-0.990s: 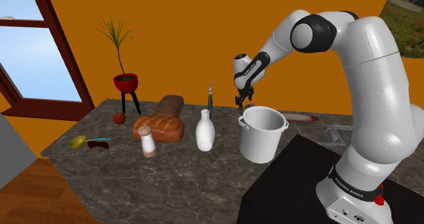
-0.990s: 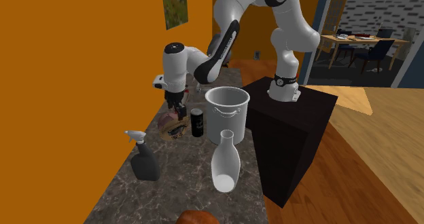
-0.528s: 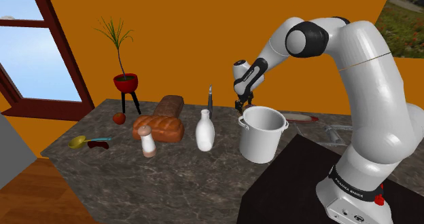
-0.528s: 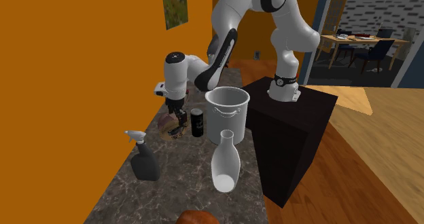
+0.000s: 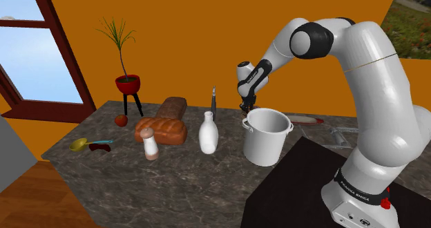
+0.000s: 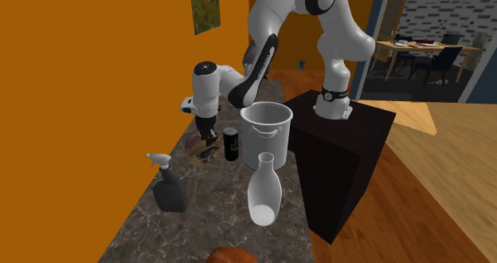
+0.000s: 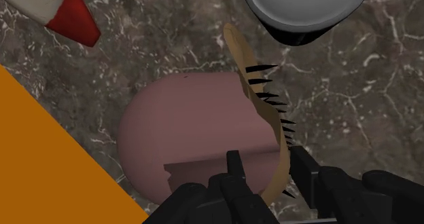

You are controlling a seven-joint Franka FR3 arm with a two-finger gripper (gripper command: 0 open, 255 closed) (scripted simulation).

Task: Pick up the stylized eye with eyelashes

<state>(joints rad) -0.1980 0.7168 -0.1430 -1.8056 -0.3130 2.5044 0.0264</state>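
The eye (image 6: 195, 150) is lying on the marble counter (image 6: 207, 213) by the orange wall, at 9 o'clock from the black can (image 6: 231, 144). The wrist view is revealing its tan lash rim (image 7: 261, 100). The rim's long axis is running from the gripper (image 7: 268, 163) toward the can, with lashes pointing away from the pink dome. The arm (image 5: 359, 61) is arching high, with the hand pointing straight down. The fingers are standing narrowly apart, straddling the rim.

My shoulder camera sits beside the black box stand (image 5: 290, 192), looking down across the dark marbled stone counter (image 5: 173, 185) toward the orange wall (image 5: 193, 40). My second camera faces back along that counter, nearer. Both share the white handled pot (image 5: 266, 140). My wrist camera looks past the black two-finger gripper (image 7: 266, 172), close above the counter.
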